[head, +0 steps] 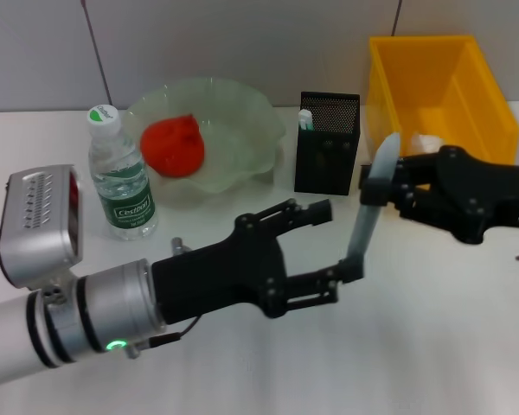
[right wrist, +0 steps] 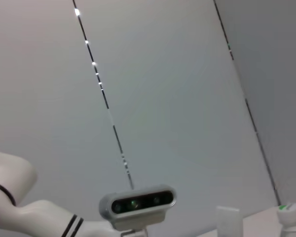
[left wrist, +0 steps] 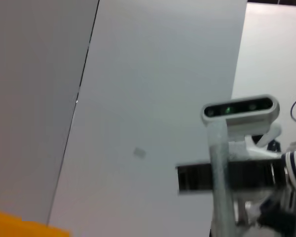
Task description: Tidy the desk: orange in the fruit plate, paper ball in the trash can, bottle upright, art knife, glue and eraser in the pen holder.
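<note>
A robot test lab staged as an office desk: a plain white tabletop against bare grey panelled walls, set with a black mesh pen holder, a yellow plastic bin and a water bottle.

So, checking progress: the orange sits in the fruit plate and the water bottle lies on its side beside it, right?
Not quite. The head view shows the water bottle standing upright, cap up, beside the fruit plate; the orange does sit in the plate.
</note>
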{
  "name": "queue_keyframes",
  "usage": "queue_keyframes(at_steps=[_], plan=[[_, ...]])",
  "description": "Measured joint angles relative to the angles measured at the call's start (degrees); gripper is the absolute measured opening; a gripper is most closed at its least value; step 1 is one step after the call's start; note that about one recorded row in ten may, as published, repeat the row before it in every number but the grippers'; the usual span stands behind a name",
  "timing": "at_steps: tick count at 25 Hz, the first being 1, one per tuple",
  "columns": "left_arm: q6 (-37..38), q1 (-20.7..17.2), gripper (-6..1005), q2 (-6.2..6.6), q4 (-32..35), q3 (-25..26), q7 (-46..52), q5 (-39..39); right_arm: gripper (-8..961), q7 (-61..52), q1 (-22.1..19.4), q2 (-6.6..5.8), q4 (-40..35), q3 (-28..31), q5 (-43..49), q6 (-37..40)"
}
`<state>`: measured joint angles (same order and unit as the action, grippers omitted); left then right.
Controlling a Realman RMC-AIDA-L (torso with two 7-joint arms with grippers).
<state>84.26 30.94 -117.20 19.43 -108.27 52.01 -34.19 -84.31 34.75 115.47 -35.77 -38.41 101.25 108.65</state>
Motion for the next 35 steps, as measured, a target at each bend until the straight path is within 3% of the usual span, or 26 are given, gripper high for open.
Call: queue_keyframes(at_steps=[1,2,7,10,16,23,32,35], plan=[[0.00,0.00,719,0.00,0.00,0.00,0.00,0.00,145,-0.24,-0.04,-0.28,-0.18,0.76,0.00,-0.07],[0.03,-0.29,760,1.29,-1.73,0.47,-0.65,-1.73,145,-0.42,-0.06,-0.55,-0.36,1.49,-0.01,-0.20],[-0.35,-2.33,806,2.07,-2.74,1.01,-3.90,-2.63,145,-0.44,0.60,-1.93,-0.54,8.56,-0.13,-5.15],[-0.68,-3.08,815,2.19,-3.28,1.87,-5.18,-2.66,146,-0.43,1.49,-2.01,-0.87,11.63,-0.85,-9.67],[-2.12,-3.33,814,2.26,-5.77,4.48,-6.73,-2.63,146,-0.92,4.88,-1.73,-0.97,11.56,-3.16,-22.35],[-2.44,-3.56,815,2.60,-5.89,5.04,-6.80,-2.63,144,-0.96,8.71,0.16,-0.43,4.34,-3.04,-37.02],[-3.08,-3.59,815,2.98,-5.90,5.25,-6.60,-2.38,140,-0.82,10.89,3.53,0.20,-5.34,-3.42,-51.50],[-3.12,-3.51,815,3.08,-5.90,5.30,-6.43,-2.34,140,-0.23,11.31,3.65,1.57,-6.19,-4.14,-53.64]])
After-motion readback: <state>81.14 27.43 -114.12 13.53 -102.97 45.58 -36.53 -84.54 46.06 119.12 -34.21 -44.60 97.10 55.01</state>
